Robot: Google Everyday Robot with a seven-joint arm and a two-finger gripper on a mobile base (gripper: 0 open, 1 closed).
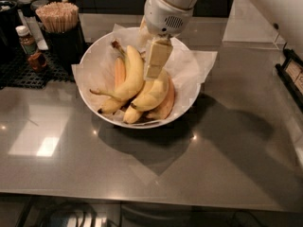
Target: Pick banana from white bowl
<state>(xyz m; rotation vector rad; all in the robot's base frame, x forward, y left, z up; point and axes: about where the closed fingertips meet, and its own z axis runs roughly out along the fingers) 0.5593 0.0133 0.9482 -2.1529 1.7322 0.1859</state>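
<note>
The grey glossy tabletop (142, 174) spans the near field and reflects lamp spots at 7 o'clock of the bowl.

The white bowl (195, 96) stands on the tabletop near the middle of the view. It is lined with crinkled white paper (201, 63), which overhangs the rim at 2 o'clock.

The bananas (135, 77) lie inside the bowl on the paper as a loose bunch. Their blackened tips point toward 7 o'clock and their stems toward 12 o'clock. One long yellow banana curves along the 9 o'clock side, and a more orange one (165, 105) lies at the 4 o'clock side of the bunch.

My gripper (154, 69) hangs down into the bowl from 12 o'clock, under my white wrist housing (165, 13). Its cream tip is at the top of the bunch, touching or just above the middle banana (154, 96). It is partly open and not yet closed on anything.

A black mesh mat (21, 74) lies at 9 o'clock of the bowl and carries a small white-capped bottle (26, 39). At 10 o'clock, a dark cup (66, 46) holding wooden sticks (57, 15) stands just beside the bowl.
</note>
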